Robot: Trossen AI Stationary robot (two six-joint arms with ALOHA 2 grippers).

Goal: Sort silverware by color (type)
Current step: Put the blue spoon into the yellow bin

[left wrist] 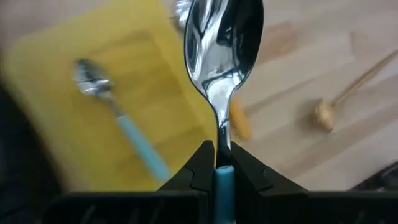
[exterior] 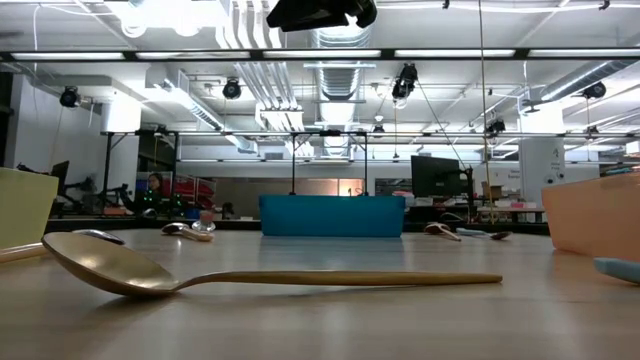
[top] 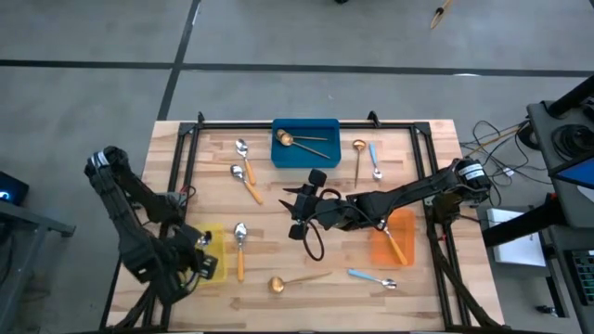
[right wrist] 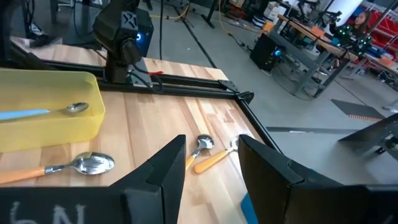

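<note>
My left gripper (left wrist: 219, 155) hovers at the yellow bin (top: 213, 264) near the table's near-left corner and is shut on a blue-handled spoon (left wrist: 222, 43). Another blue-handled spoon (left wrist: 118, 118) lies flat in that bin. My right gripper (top: 299, 204) is open at mid-table, above the wood, touching nothing (right wrist: 211, 162). Loose on the table are orange-handled spoons (top: 239, 249) (top: 247, 182), gold spoons (top: 290, 281) (top: 358, 156) and blue-handled spoons (top: 371, 276) (top: 374, 160). Gold spoons (top: 302, 141) lie in the blue bin (top: 320, 160). An orange-handled spoon (top: 394, 243) lies in the orange bin (top: 380, 252). My left gripper pinches the spoon between its two fingers where the silver neck meets the light-blue handle (left wrist: 224, 174). The spoon lies along the fingers, its bowl (left wrist: 222, 43) sticking out past the fingertips. It is lifted clear, over the yellow bin's edge and the wood beside it.
Black rails (top: 306, 123) frame the table's far, left and right sides. A silver-bowled spoon (top: 241, 148) lies near the blue bin. A dark cable loop (top: 314, 243) hangs under my right arm. Bare wood lies along the near edge (top: 316, 311).
</note>
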